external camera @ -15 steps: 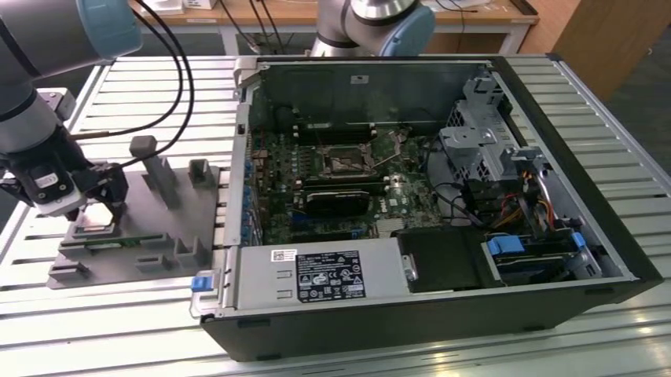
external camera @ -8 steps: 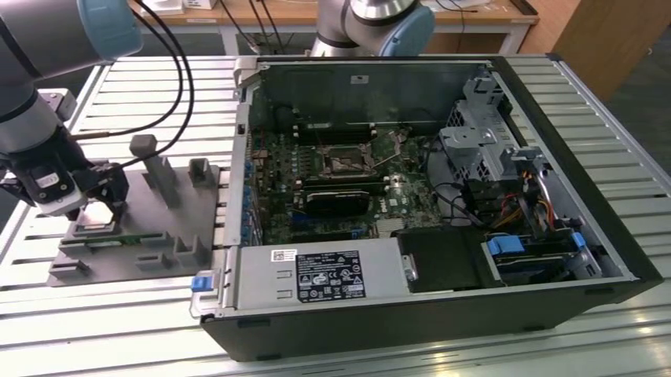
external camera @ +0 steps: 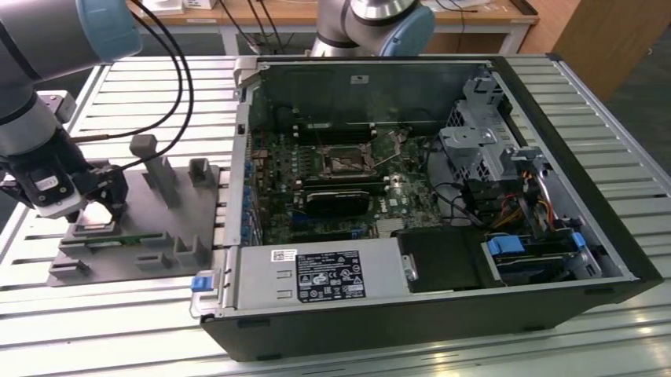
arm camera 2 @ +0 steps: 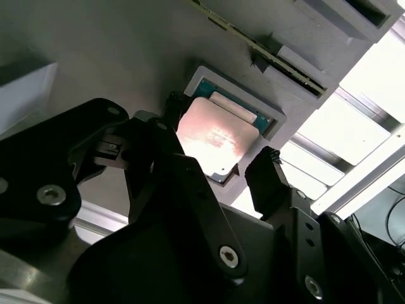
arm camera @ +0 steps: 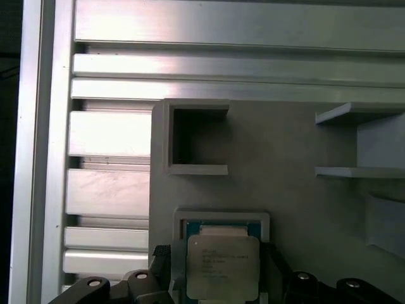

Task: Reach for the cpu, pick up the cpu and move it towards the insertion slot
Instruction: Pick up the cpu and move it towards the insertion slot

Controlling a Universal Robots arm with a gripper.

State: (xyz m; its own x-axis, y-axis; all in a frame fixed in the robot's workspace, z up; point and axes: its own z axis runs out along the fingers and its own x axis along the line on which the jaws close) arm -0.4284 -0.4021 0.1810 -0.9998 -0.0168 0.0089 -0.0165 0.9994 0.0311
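Low over a flat grey moulded plastic fixture tray (external camera: 141, 271), at the exterior view's left, on a slatted aluminium table (external camera: 63, 322): black two-fingered gripper (external camera: 97, 210) at the end of a grey arm with blue joint caps (external camera: 42, 47); jaws parted, straddling the small flat square cpu (arm camera: 223, 266) with silvery metal top and teal-green rim; black fingers (arm camera 2: 269, 174) level with two opposite edges of the chip, one close against a corner, the other set off by a thin strip of grey wall; no firm grasp to be seen, nothing clamped. Cpu lying flat in its shallow square grey nest on the tray, silvery face up, in both wrist views; just beside that nest, in the first wrist view, a square walled grey pocket (arm camera: 196, 136); near the nest in the exterior view, a narrow green circuit strip (external camera: 115, 239) lying along the tray. Well apart, toward the exterior view's right: open black computer case (external camera: 419, 326) lying on its side, green motherboard exposed; on that board the insertion slot (external camera: 344, 159), a small square socket with dark centre inside a silvery metal bracket; just beside it, a long black rectangular card (external camera: 333, 200).
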